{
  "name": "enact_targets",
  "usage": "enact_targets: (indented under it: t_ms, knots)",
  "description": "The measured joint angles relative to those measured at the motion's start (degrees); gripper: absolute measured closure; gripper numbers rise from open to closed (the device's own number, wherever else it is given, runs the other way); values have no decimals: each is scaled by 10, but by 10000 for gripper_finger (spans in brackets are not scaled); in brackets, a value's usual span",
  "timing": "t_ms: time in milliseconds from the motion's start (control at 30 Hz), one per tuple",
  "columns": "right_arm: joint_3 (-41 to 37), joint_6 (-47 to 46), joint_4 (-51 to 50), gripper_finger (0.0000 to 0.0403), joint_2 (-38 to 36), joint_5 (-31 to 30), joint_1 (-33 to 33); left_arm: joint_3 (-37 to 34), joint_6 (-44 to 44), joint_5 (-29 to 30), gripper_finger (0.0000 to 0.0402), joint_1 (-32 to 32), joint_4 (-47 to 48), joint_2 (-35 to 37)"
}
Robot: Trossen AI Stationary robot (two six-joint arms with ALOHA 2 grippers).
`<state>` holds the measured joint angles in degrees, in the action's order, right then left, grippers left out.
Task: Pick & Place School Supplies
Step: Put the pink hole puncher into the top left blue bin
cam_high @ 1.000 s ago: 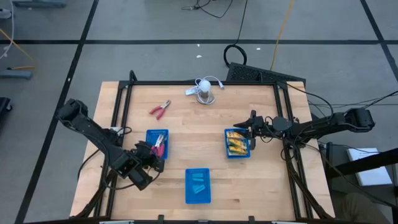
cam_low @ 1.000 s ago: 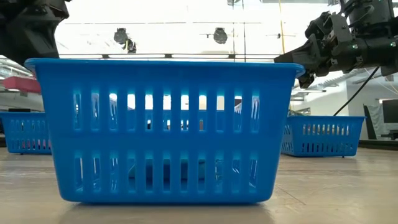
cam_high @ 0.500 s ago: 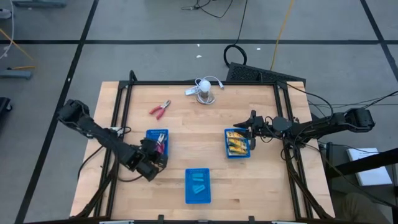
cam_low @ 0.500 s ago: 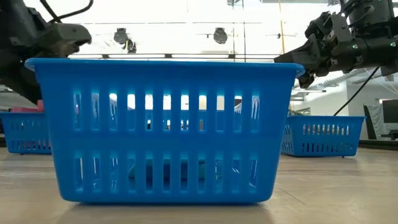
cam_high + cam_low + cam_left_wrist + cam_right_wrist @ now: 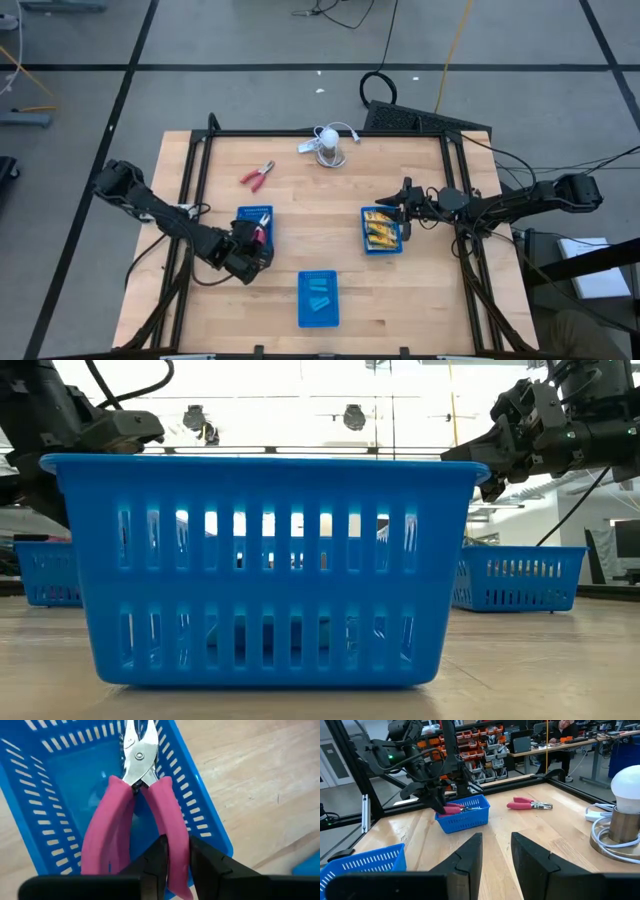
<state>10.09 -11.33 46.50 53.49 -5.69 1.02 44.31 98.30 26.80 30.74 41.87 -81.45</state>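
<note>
The left gripper (image 5: 172, 862) is pinching one pink handle of the pliers (image 5: 137, 810), holding them in the blue basket (image 5: 252, 228) left of centre in the high view. Only one handle is clamped, so the tool is risking a swing or snagging the slotted wall. A second pair (image 5: 258, 176) is lying upper left. The right gripper (image 5: 404, 212) is waiting, fingers parted, by the yellow boxes (image 5: 380, 231).

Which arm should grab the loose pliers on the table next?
Right, probably. The left gripper is shut on pliers over its basket. The right gripper, open by the yellow-box basket, is free for the loose pliers.
</note>
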Motion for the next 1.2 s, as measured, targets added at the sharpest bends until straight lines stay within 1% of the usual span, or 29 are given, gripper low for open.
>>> enact_targets:
  t_ms: [233, 333, 567, 700, 800, 867, 933, 1000, 1200]
  knots:
    - [0, 0, 0, 310, 0, 0, 0, 0, -12, -26, 319, -1, 0, 1]
    - [0, 0, 0, 310, 0, 0, 0, 0, -21, -30, 318, 0, 0, 13]
    - [0, 0, 0, 310, 0, 0, 0, 0, -43, -9, 317, 0, 0, 49]
    - [0, 0, 0, 310, 0, 0, 0, 0, -62, 4, 316, -1, 2, 59]
    - [0, 0, 0, 310, 0, 0, 0, 0, -71, 4, 316, -4, 14, 58]
    - [0, 0, 0, 310, 0, 0, 0, 0, -70, -6, 314, -8, 18, 58]
    - [0, 0, 0, 310, 0, 0, 0, 0, -75, -23, 305, -13, 14, 58]
    - [0, 0, 0, 310, 0, 0, 0, 0, -80, -31, 285, -16, 12, 58]
    - [0, 0, 0, 310, 0, 0, 0, 0, -88, -32, 200, -16, 12, 58]
